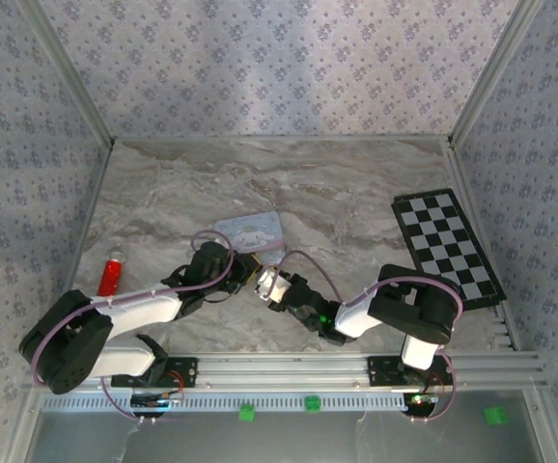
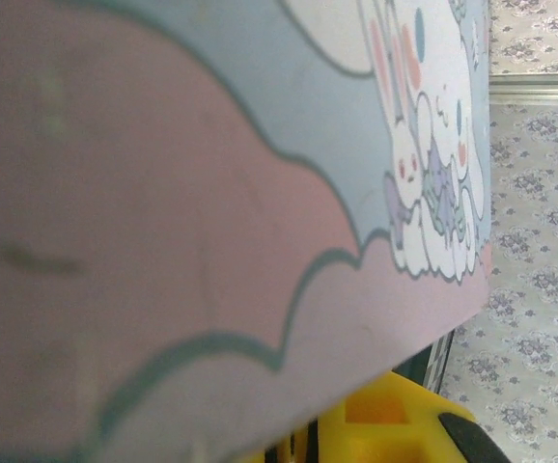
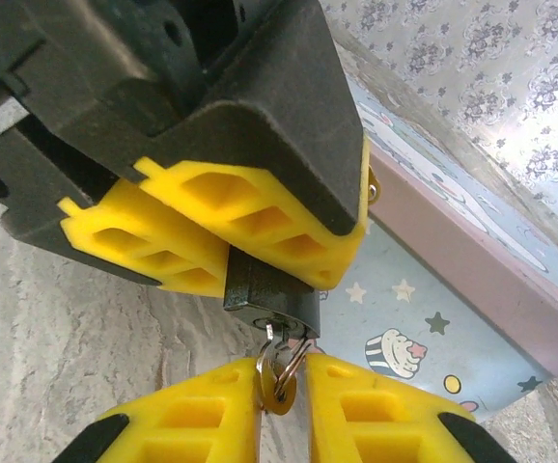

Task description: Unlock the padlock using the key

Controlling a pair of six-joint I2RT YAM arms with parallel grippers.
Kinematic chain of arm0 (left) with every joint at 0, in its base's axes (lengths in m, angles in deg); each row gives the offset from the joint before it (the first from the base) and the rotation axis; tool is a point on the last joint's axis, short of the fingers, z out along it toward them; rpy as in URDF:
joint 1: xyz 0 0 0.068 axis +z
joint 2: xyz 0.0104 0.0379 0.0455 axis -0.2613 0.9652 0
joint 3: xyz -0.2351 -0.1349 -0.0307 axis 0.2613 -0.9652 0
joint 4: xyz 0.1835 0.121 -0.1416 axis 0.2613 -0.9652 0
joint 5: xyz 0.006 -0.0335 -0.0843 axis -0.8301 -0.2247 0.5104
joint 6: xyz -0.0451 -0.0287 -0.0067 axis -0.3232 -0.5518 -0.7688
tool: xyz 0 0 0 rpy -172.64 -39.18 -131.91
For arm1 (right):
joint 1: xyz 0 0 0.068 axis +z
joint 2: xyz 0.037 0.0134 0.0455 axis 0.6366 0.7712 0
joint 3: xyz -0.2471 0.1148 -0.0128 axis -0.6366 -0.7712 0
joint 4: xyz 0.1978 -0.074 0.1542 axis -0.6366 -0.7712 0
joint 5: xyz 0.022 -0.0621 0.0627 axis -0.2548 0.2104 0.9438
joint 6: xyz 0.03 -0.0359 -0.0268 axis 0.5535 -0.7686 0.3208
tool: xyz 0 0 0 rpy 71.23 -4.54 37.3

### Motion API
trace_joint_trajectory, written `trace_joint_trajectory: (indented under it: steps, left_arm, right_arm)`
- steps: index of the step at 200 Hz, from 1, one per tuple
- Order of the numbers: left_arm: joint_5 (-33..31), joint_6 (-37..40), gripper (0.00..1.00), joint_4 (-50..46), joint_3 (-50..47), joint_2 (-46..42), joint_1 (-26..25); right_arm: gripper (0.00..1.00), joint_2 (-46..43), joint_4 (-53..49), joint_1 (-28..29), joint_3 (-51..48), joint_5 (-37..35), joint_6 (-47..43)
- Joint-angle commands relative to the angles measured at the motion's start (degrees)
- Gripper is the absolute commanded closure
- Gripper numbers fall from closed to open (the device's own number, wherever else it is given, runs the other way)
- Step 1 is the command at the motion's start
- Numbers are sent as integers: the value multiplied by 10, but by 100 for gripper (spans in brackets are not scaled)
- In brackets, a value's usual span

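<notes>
Got the left gripper [image 3: 260,273] clamped on the padlock [image 3: 272,301], centre of the right wrist frame, apparently clear of the table [image 1: 356,193], keyhole end pointing down-frame. Got the right gripper [image 3: 283,410] closing in on the key [image 3: 277,384] and its ring [image 3: 293,355], bottom centre, pads [image 3: 192,424] still apart. Not pinched yet, with the key apparently seated in the lock. In the top view, meeting just left of centre, directly below the tin [image 1: 252,231] in frame.

Risks, judging from here:
- Pinching mostly ring rather than key: would slip, putting no torque into the lock.
- Twisting off-axis: could bend the key or drag it out.
- Gripping such a tiny lock body: could let it rotate in the left gripper under torque, or drop.
- Working this close to the tin: could knock it on the wrist turn.
- Cannot tell yet whether the lock has turned at all.

Labels: nothing readable. No brand made out on lock or key. On the tin just cartoon art: white long-eared characters, stars and a cupcake on pale blue, with a pink band.
</notes>
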Motion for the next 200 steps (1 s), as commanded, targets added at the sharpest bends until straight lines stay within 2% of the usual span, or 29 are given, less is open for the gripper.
trace_joint_trajectory:
  steps: [1, 82, 128, 143, 200]
  left_arm:
    - [3, -8, 100, 18, 5, -16, -6]
    - [3, -7, 100, 21, 8, -11, -10]
    - [-1, -5, 100, 26, 6, -12, -11]
    - [-3, -3, 100, 30, 5, -11, -11]
    - [-7, 8, 100, 43, 9, 1, -9]
  right_arm:
    - [81, 8, 9, -2, 12, -18, 19]
    - [86, -4, -17, -4, 25, -14, 55]
    - [88, -33, -59, -14, 28, 7, 119]
    - [88, -44, -87, -22, 29, 35, 151]
    - [92, -95, -180, -90, 24, 214, 319]
